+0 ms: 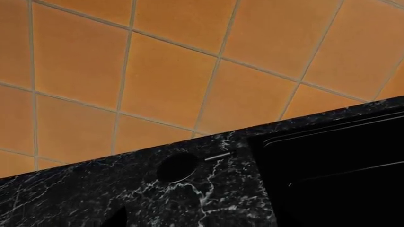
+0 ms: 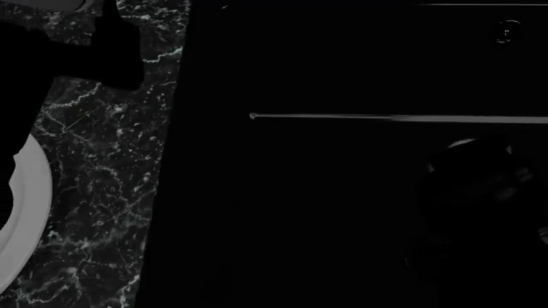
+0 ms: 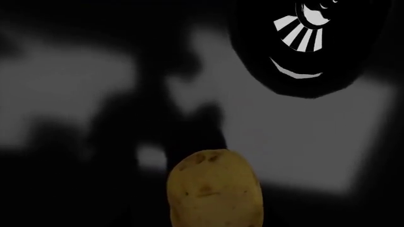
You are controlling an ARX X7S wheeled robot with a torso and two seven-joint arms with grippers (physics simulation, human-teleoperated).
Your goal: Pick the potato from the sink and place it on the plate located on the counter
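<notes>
Lying on the sink (image 2: 342,212) floor below the drain (image 3: 309,28), the potato (image 3: 215,189) is nearest the right arm, its grip state hidden.

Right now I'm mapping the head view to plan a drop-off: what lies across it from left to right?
White plate → marble counter strip → black sink basin → pale ridge line.

The potato (image 3: 215,187) is running off the right wrist picture's edge, its far end unseen. The plate (image 2: 30,218) is showing only an arc in the head view. Darkness is swallowing the sink (image 2: 342,192) there; neither gripper is showing clearly.
</notes>
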